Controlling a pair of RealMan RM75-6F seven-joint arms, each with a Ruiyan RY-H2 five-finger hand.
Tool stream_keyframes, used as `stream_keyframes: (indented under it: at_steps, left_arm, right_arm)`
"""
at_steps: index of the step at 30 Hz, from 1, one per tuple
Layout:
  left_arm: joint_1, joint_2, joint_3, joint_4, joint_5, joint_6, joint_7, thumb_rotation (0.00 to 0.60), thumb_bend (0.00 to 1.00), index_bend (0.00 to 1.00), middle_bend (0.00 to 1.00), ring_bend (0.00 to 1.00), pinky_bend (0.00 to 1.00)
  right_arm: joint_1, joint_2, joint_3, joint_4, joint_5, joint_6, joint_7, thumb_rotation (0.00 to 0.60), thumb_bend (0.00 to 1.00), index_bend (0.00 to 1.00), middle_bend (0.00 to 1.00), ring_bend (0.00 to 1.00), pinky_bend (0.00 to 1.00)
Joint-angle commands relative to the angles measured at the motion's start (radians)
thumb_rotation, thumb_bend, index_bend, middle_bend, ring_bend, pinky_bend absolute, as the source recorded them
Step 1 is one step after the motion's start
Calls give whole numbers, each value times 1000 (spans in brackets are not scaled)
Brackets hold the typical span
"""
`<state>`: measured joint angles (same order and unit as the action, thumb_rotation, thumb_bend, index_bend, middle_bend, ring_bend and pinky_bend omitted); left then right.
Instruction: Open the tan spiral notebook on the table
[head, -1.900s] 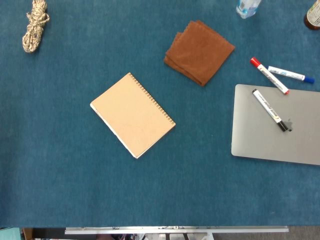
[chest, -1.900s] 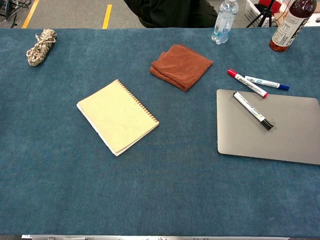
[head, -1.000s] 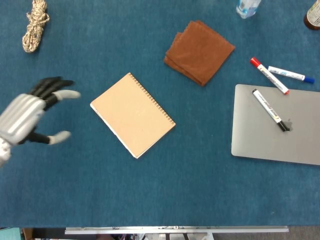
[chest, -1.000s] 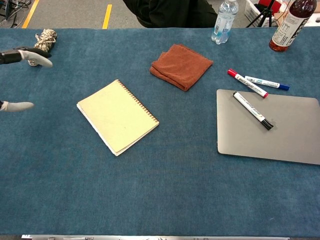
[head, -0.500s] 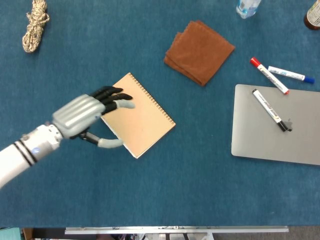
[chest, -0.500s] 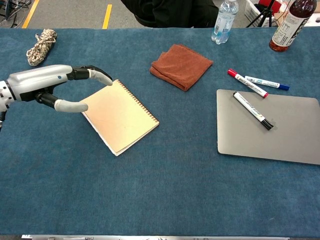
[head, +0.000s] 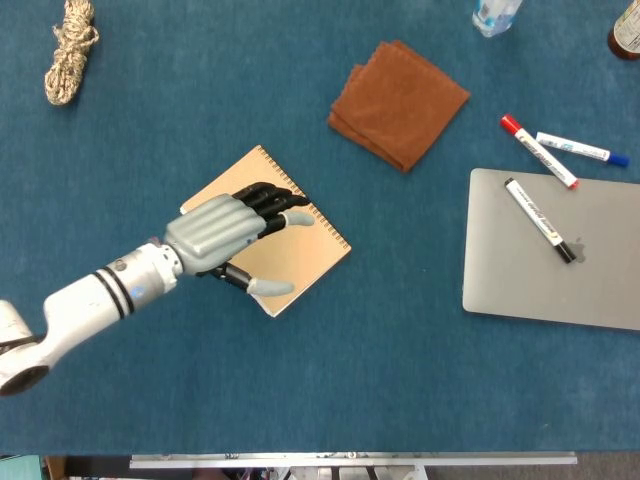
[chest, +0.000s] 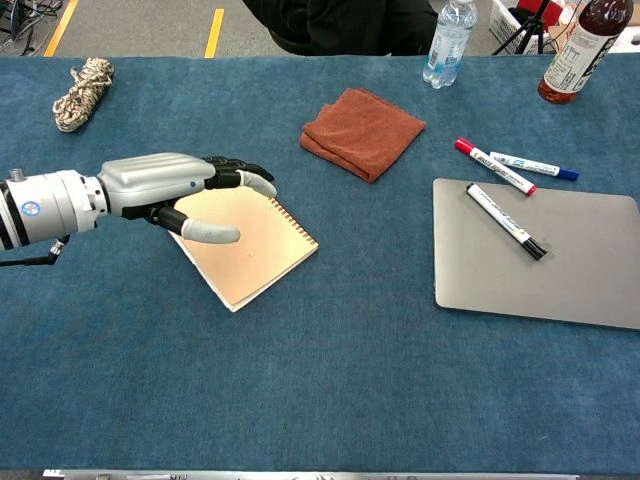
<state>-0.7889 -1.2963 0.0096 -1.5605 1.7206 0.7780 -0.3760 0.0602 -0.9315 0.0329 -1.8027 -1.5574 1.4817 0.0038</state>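
Your left hand (head: 232, 232) hovers over the closed tan spiral notebook (head: 300, 262) at centre-left of the head view, fingers (chest: 240, 178) spread apart and holding nothing; whether they touch the cover, you cannot tell. To the right lies a grey laptop (head: 560, 270) with a marker (head: 539, 220) on it. Farther up sit a brown cloth (head: 398, 102) and, upper left, a rope bundle (head: 68, 50).

rope (head: 69, 50), brown cloth (head: 398, 102), markers (head: 538, 151), laptop (head: 590, 280), bottles (chest: 449, 42)

Left hand (head: 225, 238) (over notebook (head: 300, 262)) lies left of laptop (head: 555, 270).
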Motion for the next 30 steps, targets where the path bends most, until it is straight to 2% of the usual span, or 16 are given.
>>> stream_keyframes:
  at_steps: [1, 20, 30]
  left_arm:
    - [-25, -35, -7, 18, -36, -38, 51, 0, 96, 107, 43, 0, 0]
    - [-110, -208, -56, 87, -252, -167, 339, 0, 95, 111, 41, 0, 0]
    - [-118, -276, -61, 132, -350, -168, 447, 0, 95, 165, 103, 0, 0]
  right_arm:
    - [1, -1, 0, 1, 2, -3, -1, 600, 131, 326, 370, 206, 274]
    - [-6, -4, 2, 16, 26, -3, 7, 600, 130, 326, 370, 206, 274]
    - [-16, -5, 2, 34, 29, 8, 28, 600, 130, 326, 370, 206, 274]
